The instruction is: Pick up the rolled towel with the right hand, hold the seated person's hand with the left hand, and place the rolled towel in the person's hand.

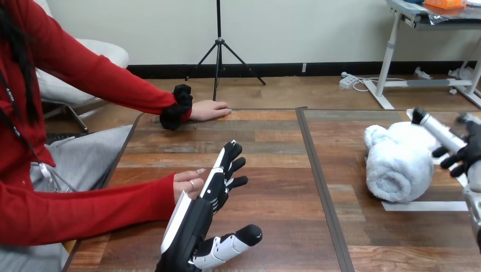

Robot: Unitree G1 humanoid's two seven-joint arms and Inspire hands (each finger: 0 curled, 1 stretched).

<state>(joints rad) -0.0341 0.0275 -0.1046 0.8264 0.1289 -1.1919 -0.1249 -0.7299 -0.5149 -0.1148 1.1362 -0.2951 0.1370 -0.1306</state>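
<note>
1. While the right half of the surface (272, 170) carries little else, the rolled towel (397, 164) lies there on its side, with its spiral end turned toward the near edge. It is white, plush terry, rolled into a fat, soft cylinder.
2. The right hand (465, 153) is at the towel's right side, against or just over its upper right part. I cannot tell whether it grips the towel or only meets it.
3. A strip of white tape (425, 205) lies flat on the surface just at the towel's near side.
4. A dark seam (317, 187) runs from the far edge to the near one and divides the towel's half from the left half.
5. The left hand (199, 218) stands on edge over the left half, well apart from the towel. It is spread, with its fingers straight and its thumb out to the right, and it holds nothing. Its black body carries glossy white shells.
6. The person's nearer hand (188, 181) is just beside the left hand, on its left and partly hidden by it. I cannot tell whether they touch. The left hand stands between this hand and the towel.
7. The person's farther hand (210, 110) lies flat, palm down, at the far edge, well apart from both robot hands.
8. The surface is matte wood planking in mixed brown and grey grain.
</note>
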